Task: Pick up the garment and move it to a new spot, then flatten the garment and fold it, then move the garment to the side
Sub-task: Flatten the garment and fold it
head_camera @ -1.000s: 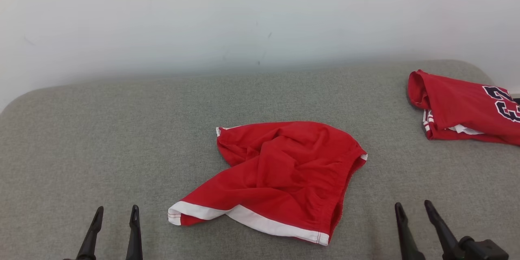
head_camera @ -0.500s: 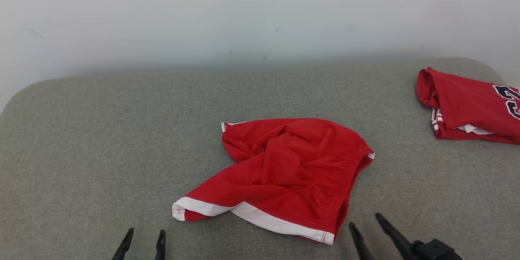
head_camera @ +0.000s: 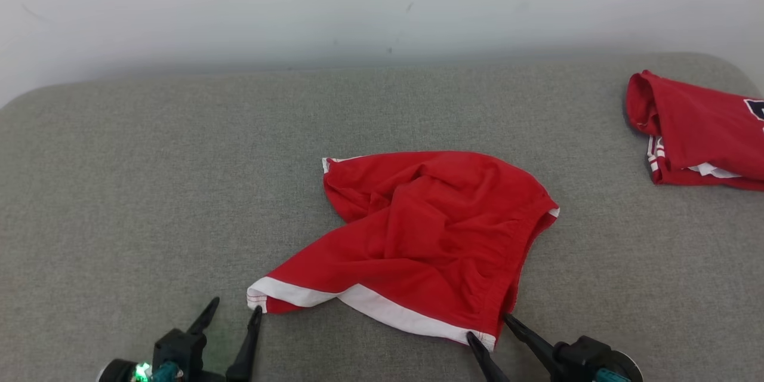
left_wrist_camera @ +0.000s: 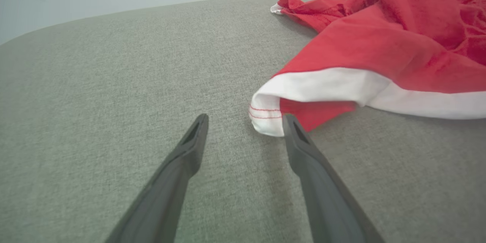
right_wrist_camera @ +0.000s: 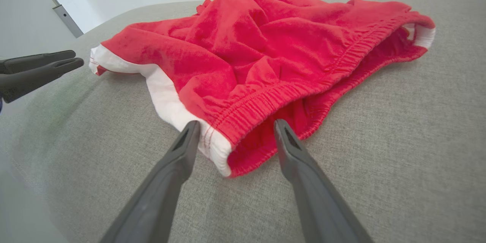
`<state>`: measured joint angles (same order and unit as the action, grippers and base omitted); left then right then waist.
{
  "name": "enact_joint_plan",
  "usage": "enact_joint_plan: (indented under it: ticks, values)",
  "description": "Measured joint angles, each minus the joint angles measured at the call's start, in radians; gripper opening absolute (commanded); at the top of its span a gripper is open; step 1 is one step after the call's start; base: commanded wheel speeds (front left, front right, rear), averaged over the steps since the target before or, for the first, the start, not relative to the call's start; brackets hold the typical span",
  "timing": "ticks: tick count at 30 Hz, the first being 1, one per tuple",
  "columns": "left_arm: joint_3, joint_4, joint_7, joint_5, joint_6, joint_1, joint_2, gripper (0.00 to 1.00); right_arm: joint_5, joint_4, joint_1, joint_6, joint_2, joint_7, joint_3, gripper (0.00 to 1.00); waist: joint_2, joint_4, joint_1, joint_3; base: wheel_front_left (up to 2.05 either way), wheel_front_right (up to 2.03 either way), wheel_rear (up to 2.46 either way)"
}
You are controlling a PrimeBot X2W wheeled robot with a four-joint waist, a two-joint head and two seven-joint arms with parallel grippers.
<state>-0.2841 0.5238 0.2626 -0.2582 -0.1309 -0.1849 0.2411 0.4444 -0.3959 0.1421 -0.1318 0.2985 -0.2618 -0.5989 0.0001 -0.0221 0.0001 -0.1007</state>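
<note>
The garment (head_camera: 427,245), red shorts with a white hem band, lies crumpled in the middle of the grey cushion. My left gripper (head_camera: 236,310) is open at the near left; its right fingertip sits beside the white hem corner (left_wrist_camera: 265,117). In the right wrist view the garment (right_wrist_camera: 265,53) spreads ahead. My right gripper (head_camera: 489,328) is open at the near right, and its fingers straddle the corner (right_wrist_camera: 222,148) where the hem meets the elastic waistband. In the left wrist view my left gripper (left_wrist_camera: 246,123) holds nothing, and the same goes for my right gripper (right_wrist_camera: 234,131).
A second red piece of clothing (head_camera: 698,131) with white trim and dark print lies folded at the far right. The grey cushion (head_camera: 149,191) ends at a pale wall behind. The left gripper's fingers (right_wrist_camera: 41,64) show at the left of the right wrist view.
Both grippers have moved inward and forward to the garment's near corners, staying open. The camera has tipped down, so the whole scene sits higher. The garment has not moved.
</note>
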Motion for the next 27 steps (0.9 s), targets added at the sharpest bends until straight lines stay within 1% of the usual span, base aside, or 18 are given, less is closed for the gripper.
enact_joint_plan:
  ticks: [4,12,13,15,16,19,21,22,27]
  values:
    - [-0.042,0.052,0.000,-0.027,0.000,-0.062,0.018,1.00,0.014,-0.009,0.033,0.000,0.000,0.000,-0.037,1.00,0.0000,-0.005,0.0000,-0.021,0.00,0.00,0.00]
    - [-0.114,0.148,0.000,-0.069,0.000,-0.131,0.022,1.00,0.031,-0.015,0.082,0.000,0.005,0.000,-0.082,1.00,0.0000,-0.021,0.0000,-0.053,0.00,0.00,0.00]
    - [-0.120,0.154,0.000,-0.076,0.000,-0.138,0.022,0.64,0.036,-0.017,0.088,0.000,0.006,0.000,-0.087,0.49,0.0000,-0.022,0.0000,-0.057,0.00,0.00,0.00]
    - [-0.126,0.166,0.000,-0.086,0.000,-0.150,0.022,0.13,0.041,-0.022,0.095,0.000,0.010,0.000,-0.102,0.00,0.0000,-0.024,0.0001,-0.064,0.00,0.00,0.00]
    - [-0.133,0.165,0.000,-0.087,0.000,-0.154,0.023,0.00,0.046,-0.021,0.100,0.000,0.011,0.000,-0.108,0.00,0.0000,-0.024,0.0000,-0.067,0.00,0.00,0.00]
    - [-0.148,0.152,0.000,-0.083,0.000,-0.166,0.023,0.00,0.056,-0.014,0.110,0.000,0.010,0.000,-0.117,0.00,0.0000,-0.024,0.0000,-0.069,0.00,0.00,0.00]
    - [-0.145,0.127,0.000,-0.080,0.000,-0.167,0.023,0.00,0.078,0.005,0.111,0.000,0.004,0.000,-0.101,0.00,0.0000,-0.023,0.0001,-0.065,0.00,0.00,0.00]
    - [-0.143,0.100,0.000,-0.073,0.000,-0.167,0.034,0.00,0.084,0.031,0.120,0.000,0.007,0.000,-0.082,0.00,0.0000,-0.022,-0.0001,-0.059,0.00,0.00,0.00]
    - [-0.138,0.037,0.000,-0.056,0.000,-0.194,0.080,0.00,0.113,0.079,0.148,0.000,0.024,0.000,-0.022,0.00,0.0000,-0.022,-0.0001,-0.042,0.00,0.00,0.00]
